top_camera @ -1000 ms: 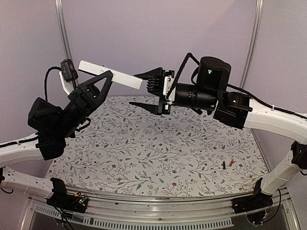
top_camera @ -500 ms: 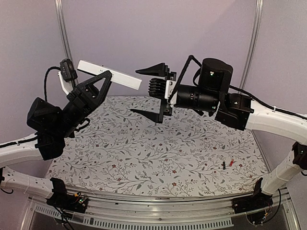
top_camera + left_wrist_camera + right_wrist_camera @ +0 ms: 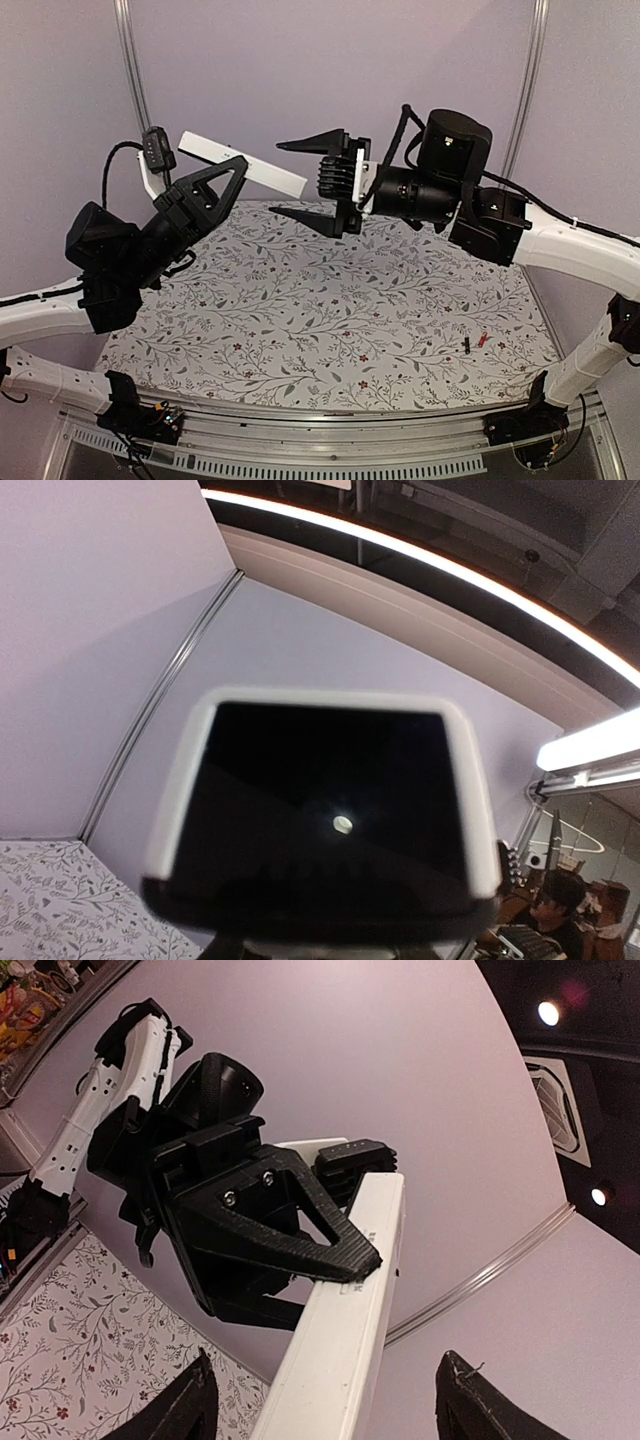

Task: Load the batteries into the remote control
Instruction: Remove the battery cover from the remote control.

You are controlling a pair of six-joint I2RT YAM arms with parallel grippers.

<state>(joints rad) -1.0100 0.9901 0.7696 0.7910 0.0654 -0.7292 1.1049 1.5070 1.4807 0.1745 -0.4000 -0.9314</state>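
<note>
The right claw (image 3: 275,179) is now gaping wide. A sec ago it was pinched up at the tip of the slim white hard-plastic remote control (image 3: 262,171), and it is now closing & rising a touch. The left claw (image 3: 236,168) is meanwhile nudging that bar up & toward the right claw, still clamping it approx mid-length. The bar's free end is sitting btwn the right claw's spread fingers (image 3: 190,1405), touching neither per the right wrist view. Judgement: the two-claw hold is being reset, and nothing is being loaded yet.

The two tiny batteries, one black cylinder (image 3: 466,345) & one red cylinder (image 3: 482,340), are lying just beside each other on the floral-print cloth desk (image 3: 300,320). They are well below the right claw, back toward its arm's base, untouched.

Materials: the bar is looking matte, square-edged & rigid. The end facing the left wrist cam is showing a glossy black patch w/ a pale dot. The claw fingers are black, triangular & open-framed w/ a ribbed printed grain, prob. gripping smooth plastic OK. The batteries are round, so likely rolling if bumped.
</note>
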